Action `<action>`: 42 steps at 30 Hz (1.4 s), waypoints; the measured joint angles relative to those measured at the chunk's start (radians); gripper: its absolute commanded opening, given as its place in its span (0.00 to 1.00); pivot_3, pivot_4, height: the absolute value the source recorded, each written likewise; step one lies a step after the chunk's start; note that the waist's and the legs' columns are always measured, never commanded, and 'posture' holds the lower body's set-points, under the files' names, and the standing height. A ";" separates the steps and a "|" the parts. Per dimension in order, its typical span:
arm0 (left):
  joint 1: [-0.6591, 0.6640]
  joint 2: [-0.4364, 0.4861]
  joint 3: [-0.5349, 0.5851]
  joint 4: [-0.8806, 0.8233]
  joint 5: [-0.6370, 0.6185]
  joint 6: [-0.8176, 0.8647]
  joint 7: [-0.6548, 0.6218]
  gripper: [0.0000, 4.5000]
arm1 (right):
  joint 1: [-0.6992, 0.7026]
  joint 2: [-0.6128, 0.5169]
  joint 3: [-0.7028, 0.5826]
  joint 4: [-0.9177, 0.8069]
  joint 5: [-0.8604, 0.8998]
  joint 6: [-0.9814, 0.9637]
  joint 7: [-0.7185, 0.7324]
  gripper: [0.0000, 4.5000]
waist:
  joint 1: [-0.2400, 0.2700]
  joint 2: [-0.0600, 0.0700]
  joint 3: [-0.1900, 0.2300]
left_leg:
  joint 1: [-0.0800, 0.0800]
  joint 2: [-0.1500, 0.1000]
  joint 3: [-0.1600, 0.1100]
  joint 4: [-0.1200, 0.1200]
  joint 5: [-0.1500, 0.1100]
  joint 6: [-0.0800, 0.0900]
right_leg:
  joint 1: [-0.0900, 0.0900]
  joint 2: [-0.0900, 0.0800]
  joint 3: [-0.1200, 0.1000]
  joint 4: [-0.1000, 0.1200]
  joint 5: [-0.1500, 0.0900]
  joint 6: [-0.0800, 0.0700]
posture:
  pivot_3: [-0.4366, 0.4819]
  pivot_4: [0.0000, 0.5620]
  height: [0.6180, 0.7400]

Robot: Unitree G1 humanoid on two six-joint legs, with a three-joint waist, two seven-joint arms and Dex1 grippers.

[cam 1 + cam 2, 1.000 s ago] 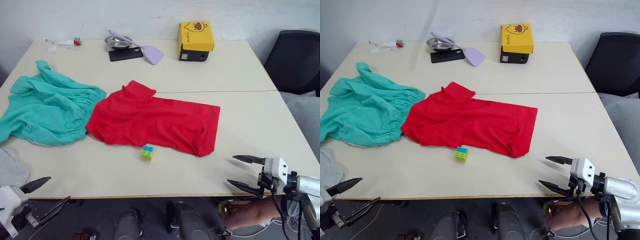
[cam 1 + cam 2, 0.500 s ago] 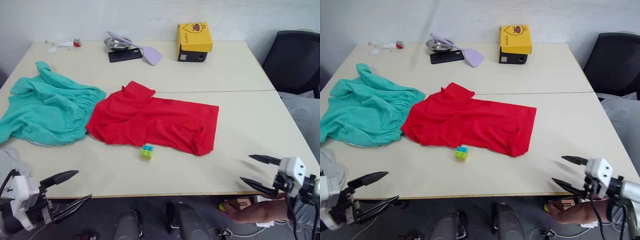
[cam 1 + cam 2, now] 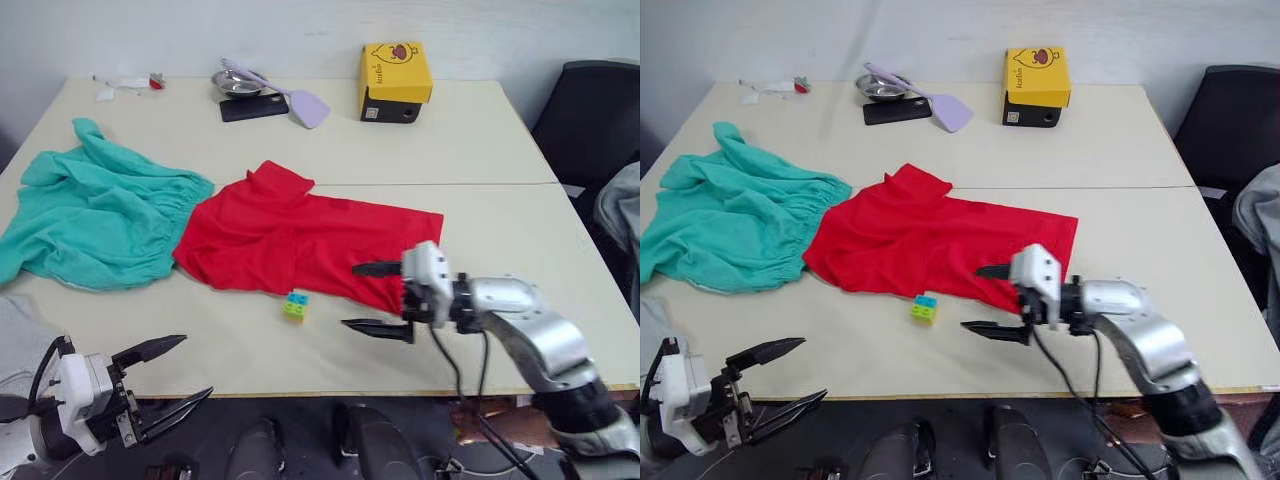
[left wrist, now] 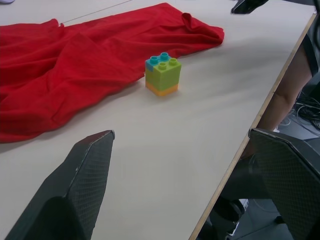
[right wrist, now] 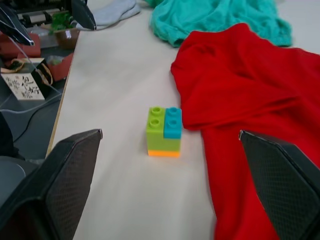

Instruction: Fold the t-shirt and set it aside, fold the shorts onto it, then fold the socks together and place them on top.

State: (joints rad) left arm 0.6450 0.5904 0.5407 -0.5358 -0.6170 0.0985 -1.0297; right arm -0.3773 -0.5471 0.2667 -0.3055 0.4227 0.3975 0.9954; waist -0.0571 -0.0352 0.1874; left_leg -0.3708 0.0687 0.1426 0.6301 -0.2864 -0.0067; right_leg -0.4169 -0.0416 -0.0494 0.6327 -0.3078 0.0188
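the right gripper has swung in from beyond the table's front right corner—wide open, empty—to the hem of the t-shirt lying mid-table, so picking up the small toy block there looks about to start.

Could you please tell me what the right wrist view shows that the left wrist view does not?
The right wrist view takes in the teal-green shorts and the light grey socks beyond the red fabric. The left wrist view instead shows the near table edge with a person's arm past it. Both share the red t-shirt and the small toy block beside it, seen between open fingers.
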 measured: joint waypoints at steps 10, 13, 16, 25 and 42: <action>0.073 -0.069 -0.066 -0.130 0.017 0.034 0.113 1.00 | -0.060 0.217 0.211 0.328 -0.250 -0.195 -0.042 0.99 | 0.000 -0.001 0.000 | 0.001 -0.001 0.000 0.003 0.001 0.001 | 0.000 0.000 0.000 0.005 0.000 0.000 | 0.48 0.27 1.00; 0.073 -0.065 -0.069 -0.140 0.020 0.046 0.137 1.00 | -0.091 0.252 0.220 0.408 -0.281 -0.250 -0.034 0.86 | -0.001 -0.001 0.000 | 0.001 0.000 0.000 0.004 0.002 0.001 | 0.000 0.000 0.000 0.006 0.000 0.000 | 0.48 0.27 1.00; 0.069 -0.056 -0.067 -0.150 0.020 0.062 0.152 1.00 | -0.098 0.274 0.219 0.449 -0.289 -0.296 -0.018 0.62 | -0.001 -0.001 0.000 | 0.001 0.000 0.000 0.003 0.002 0.001 | 0.000 0.000 0.000 0.006 0.000 0.000 | 0.48 0.27 1.00; 0.014 -0.019 -0.073 -0.171 0.012 0.106 0.187 1.00 | -0.021 0.250 0.133 0.368 -0.160 -0.411 0.102 0.33 | 0.006 0.000 0.000 | 0.000 -0.001 -0.001 0.002 0.002 0.000 | -0.001 0.000 0.000 0.007 -0.001 -0.001 | 0.48 0.27 1.00; -0.218 0.022 -0.172 -0.178 -0.026 0.186 0.208 1.00 | -0.032 -0.285 -0.509 0.989 -0.078 -0.528 0.141 0.33 | 0.004 0.002 0.001 | 0.004 -0.002 0.001 0.006 0.004 0.003 | 0.004 0.002 0.002 0.005 0.000 0.001 | 0.48 0.27 1.00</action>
State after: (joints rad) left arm 0.4270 0.6123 0.3690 -0.7138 -0.6429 0.2848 -0.8217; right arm -0.4094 -0.8317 -0.2422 0.6838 0.3447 -0.1306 1.1360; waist -0.0536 -0.0334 0.1881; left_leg -0.3665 0.0670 0.1437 0.6358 -0.2821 -0.0042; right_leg -0.4131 -0.0401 -0.0472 0.6373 -0.3078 0.0197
